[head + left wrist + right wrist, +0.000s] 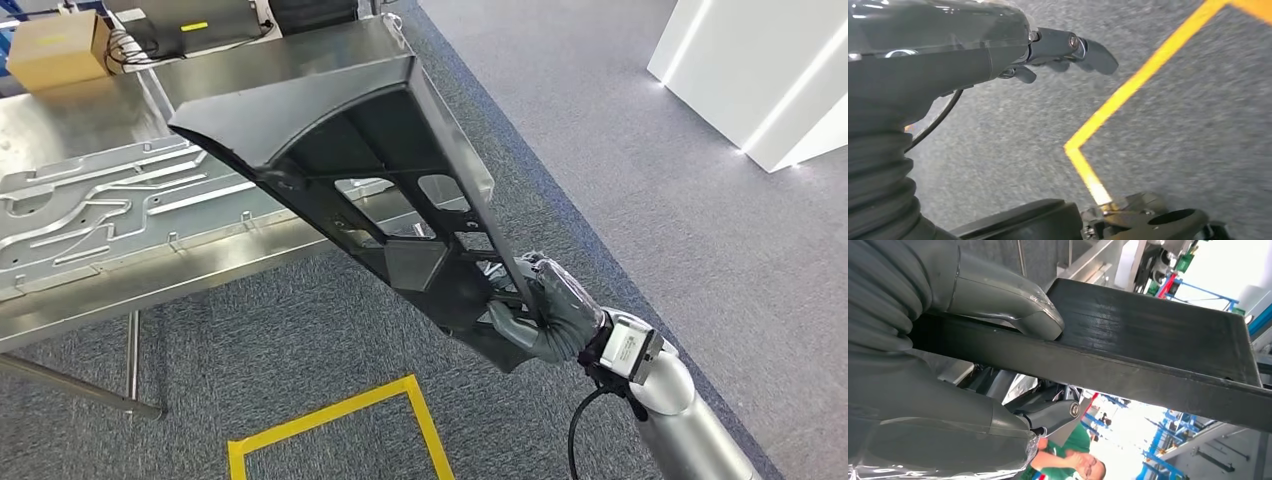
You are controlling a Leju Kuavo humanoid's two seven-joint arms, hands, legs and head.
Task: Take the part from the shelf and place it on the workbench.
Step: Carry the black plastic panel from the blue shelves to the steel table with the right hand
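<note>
Now, right hand (548, 312): grips one long black ribbed plastic part (350, 170) at its near end.
Far end: over steel workbench (90, 140) edge.
Left hand (1058, 50): fingers apart, empty, above grey carpet (1013, 145).

**Factory floor, no doubt about it**

We're in an industrial workshop: grey carpet-like floor (640, 150) marked with yellow tape (340, 420) just below-left of the right hand (545, 310), a long stainless workbench (90, 300) beyond it carrying a stamped metal panel (90, 210), a cardboard box (55, 50) at the far end, and blue racking (1168, 460) past the fingers (a person in green (1068, 460) stands there too).
</note>
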